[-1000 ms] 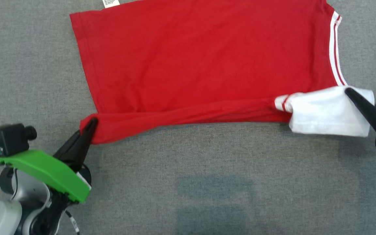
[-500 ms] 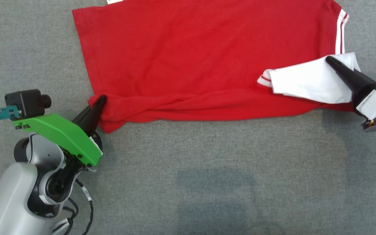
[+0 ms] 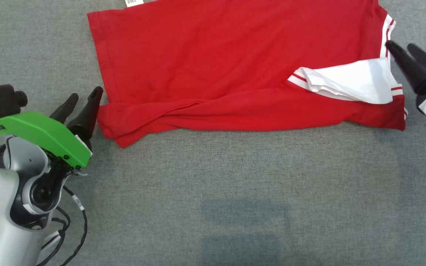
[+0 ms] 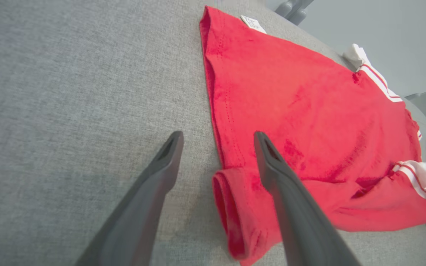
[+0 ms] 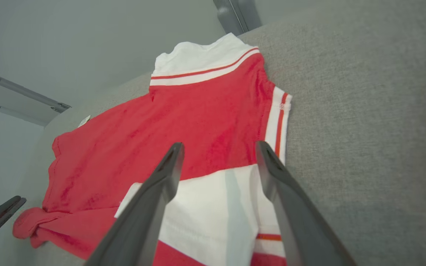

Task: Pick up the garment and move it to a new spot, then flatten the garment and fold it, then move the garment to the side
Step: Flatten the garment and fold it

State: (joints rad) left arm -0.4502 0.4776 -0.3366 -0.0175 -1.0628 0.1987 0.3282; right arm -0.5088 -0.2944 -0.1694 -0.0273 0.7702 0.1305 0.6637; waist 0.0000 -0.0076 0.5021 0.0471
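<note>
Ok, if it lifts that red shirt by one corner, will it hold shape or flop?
Probably flops: the red shirt lies limp, its near edge rolled in soft creases. Likely light, as thin knit. It may drag, not slide, on the grey cloth surface.

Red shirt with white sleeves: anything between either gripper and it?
Nothing visible. The left gripper stands open beside the red, white-sleeved shirt, at its rolled corner. The right gripper is open at its white sleeve. Around them lies grey fabric surface.

Bright, soft, even light from above, no glare. A faint blocky shadow darkens the grey fabric-covered bench [image 3: 242,218] low in the head view. Wrist views bow at the edges; the red fabric garment [image 4: 301,96] glows oversaturated there
</note>
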